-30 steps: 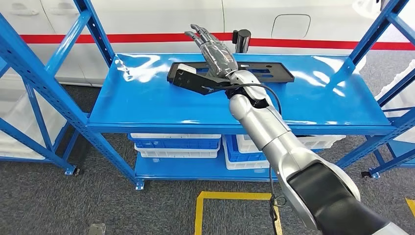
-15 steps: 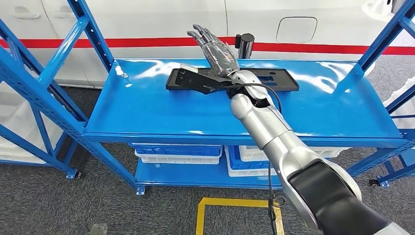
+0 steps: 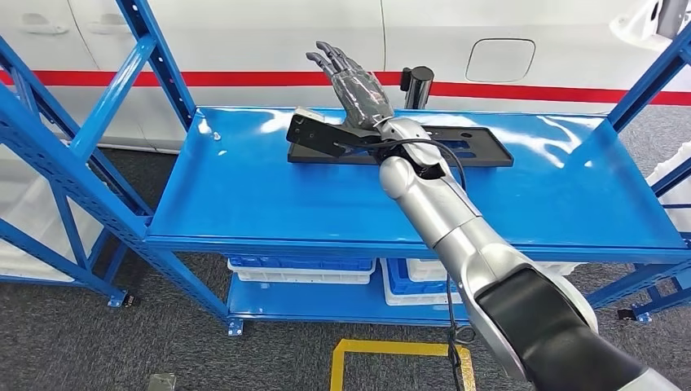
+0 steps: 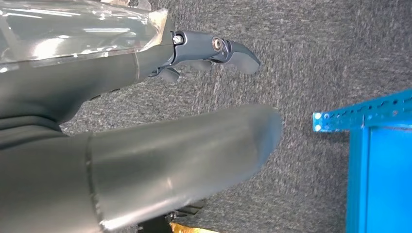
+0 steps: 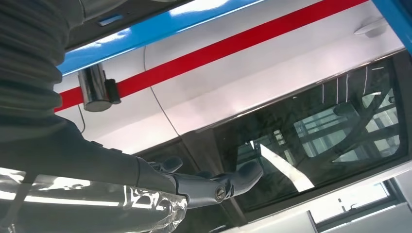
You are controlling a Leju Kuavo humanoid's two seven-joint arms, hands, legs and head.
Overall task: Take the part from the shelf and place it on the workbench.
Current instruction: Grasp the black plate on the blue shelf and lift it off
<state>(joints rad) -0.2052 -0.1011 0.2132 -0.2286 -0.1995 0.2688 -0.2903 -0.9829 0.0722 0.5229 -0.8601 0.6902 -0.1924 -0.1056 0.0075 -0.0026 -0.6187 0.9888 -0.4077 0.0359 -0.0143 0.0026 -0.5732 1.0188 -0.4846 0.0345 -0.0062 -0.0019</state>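
A long flat black part (image 3: pixel 460 147) lies on the top of the blue shelf (image 3: pixel 269 195), toward the back. My right hand (image 3: pixel 358 90) reaches over the part's left end with its fingers stretched straight and apart, pointing away from me. Its thumb lies low by the part's left end; I cannot tell whether it touches. In the right wrist view the same hand (image 5: pixel 97 179) holds nothing. My left hand (image 4: pixel 121 121) hangs over grey carpet, fingers apart and holding nothing, near a corner of the blue shelf (image 4: pixel 384 160).
White and blue bins (image 3: pixel 310 269) fill the lower shelf level. A black post (image 3: pixel 420 85) stands behind the shelf, before a white vehicle body with a red stripe (image 3: pixel 204 78). Blue rack frames (image 3: pixel 73 147) flank both sides. Yellow floor tape (image 3: pixel 391 350) lies near my feet.
The whole picture has shifted, so the camera moved: shelf and part now sit a little lower and to the right. My right hand stays over the part's left end, fingers still spread.
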